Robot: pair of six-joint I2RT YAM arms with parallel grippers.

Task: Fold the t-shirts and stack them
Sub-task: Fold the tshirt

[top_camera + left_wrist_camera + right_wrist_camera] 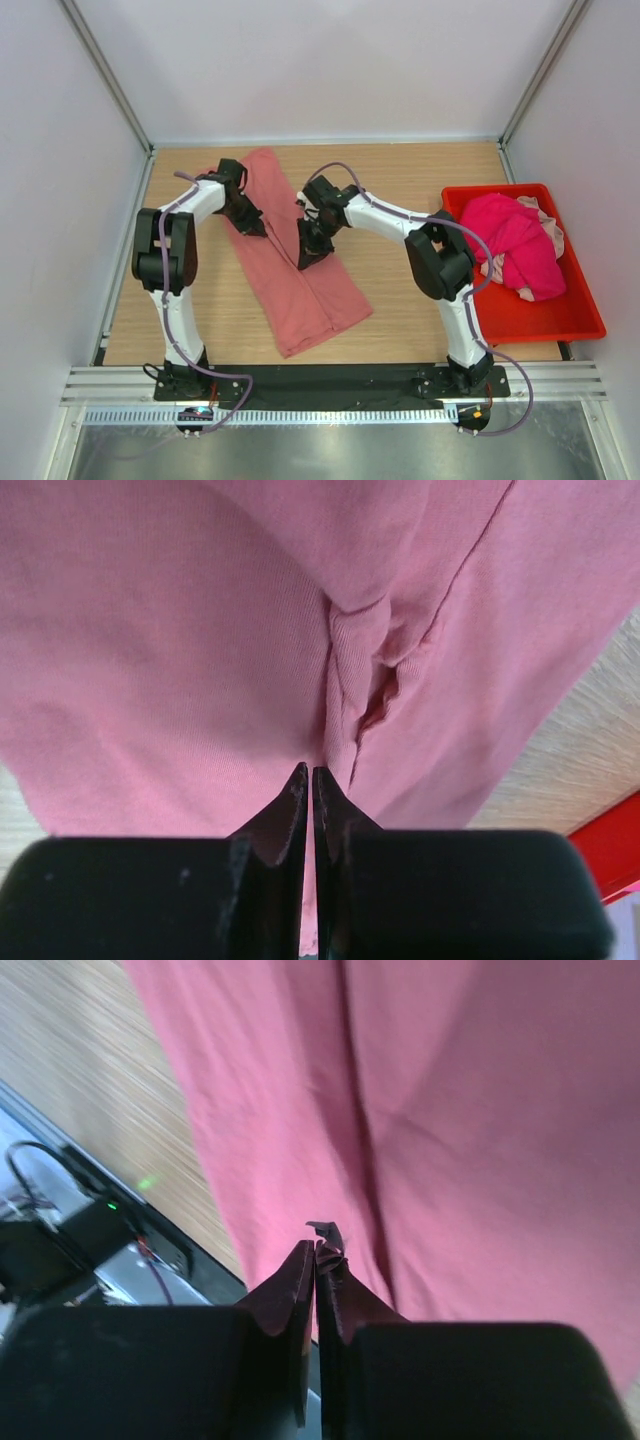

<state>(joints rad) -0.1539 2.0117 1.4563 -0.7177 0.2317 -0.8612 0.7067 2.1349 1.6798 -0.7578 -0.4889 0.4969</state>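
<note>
The salmon-pink t-shirt (300, 290) lies on the wooden table as a long folded strip running from the back centre toward the front. My left gripper (252, 226) is over the middle of the strip, shut empty just above the cloth; creases in the shirt (150, 630) run near its tips (308, 770). My right gripper (308, 255) is at the strip's right side, closing empty above the same shirt (480, 1110), with a small dark bit of its own fingertip sticking up. A magenta t-shirt (515, 245) and a pale pink one (552, 232) lie bunched in the bin.
A red plastic bin (540, 318) stands on the right side of the table, its corner showing in the left wrist view (610, 845). White walls enclose the table on three sides. A black rail with the arm bases runs along the front edge (330, 382).
</note>
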